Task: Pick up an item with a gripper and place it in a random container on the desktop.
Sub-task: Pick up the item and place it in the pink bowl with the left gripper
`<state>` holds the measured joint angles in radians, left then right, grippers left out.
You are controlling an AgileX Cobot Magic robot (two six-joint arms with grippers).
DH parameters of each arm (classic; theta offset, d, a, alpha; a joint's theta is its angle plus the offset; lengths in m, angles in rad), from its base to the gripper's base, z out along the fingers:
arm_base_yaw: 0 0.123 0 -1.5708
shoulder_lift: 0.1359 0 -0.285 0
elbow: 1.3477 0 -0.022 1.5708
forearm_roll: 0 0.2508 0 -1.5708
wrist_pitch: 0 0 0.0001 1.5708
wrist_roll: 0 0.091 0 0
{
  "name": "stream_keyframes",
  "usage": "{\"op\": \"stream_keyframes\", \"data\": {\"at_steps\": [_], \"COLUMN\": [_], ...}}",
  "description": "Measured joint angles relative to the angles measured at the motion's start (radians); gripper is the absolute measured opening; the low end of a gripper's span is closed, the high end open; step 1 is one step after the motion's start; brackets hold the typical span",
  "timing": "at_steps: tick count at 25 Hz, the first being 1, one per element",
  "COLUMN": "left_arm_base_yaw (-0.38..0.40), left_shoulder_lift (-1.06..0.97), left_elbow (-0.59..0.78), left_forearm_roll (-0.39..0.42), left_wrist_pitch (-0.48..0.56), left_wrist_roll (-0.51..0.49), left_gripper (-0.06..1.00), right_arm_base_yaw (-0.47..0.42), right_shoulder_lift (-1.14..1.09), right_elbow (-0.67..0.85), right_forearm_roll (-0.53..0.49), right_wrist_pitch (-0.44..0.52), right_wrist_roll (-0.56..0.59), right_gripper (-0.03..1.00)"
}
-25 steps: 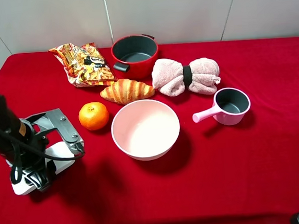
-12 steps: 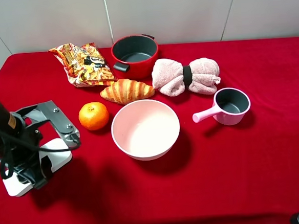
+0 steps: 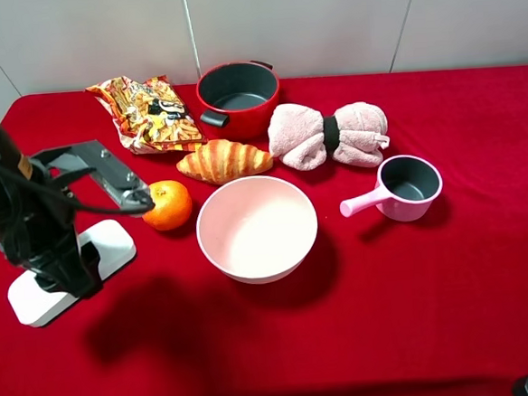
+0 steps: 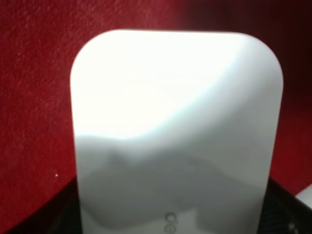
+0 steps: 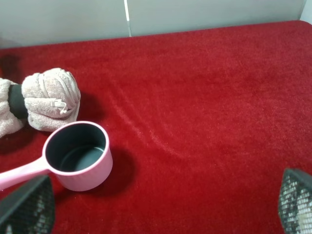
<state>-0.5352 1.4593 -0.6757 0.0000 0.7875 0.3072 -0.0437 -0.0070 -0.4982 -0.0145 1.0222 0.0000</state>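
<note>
The flat white box is held in my left gripper at the left of the red desktop. It is tilted and hangs above the cloth, with its shadow below it. In the left wrist view the box fills the frame, and the gripper is shut on its middle. The large pale pink bowl stands empty to the right of the box, apart from it. My right gripper is open and empty over bare cloth; it does not show in the exterior view.
An orange lies between the box and the bowl. A croissant, a red pot and a snack bag lie behind. A rolled pink towel and a small pink saucepan are at the right.
My left gripper has risen and moved toward the back with the white box in it. The box has come up off the cloth and its shadow has moved away from it.
</note>
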Motion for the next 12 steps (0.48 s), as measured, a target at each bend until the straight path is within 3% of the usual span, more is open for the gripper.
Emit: {"op": "stream_keyframes", "data": {"at_steps": [12], "left_arm_base_yaw": [0.000], "left_shoulder_lift": [0.000], "left_elbow": [-0.179], "left_forearm_roll": [-0.038], "left_wrist_pitch": [0.183], "left_wrist_roll": [-0.045], "left_gripper": [0.61], "right_arm_base_yaw": [0.000], "right_shoulder_lift": [0.000], "right_elbow": [0.000], "right_forearm_roll": [0.000], "right_wrist_pitch": [0.000], "right_wrist_roll": [0.000], "right_gripper": [0.69]}}
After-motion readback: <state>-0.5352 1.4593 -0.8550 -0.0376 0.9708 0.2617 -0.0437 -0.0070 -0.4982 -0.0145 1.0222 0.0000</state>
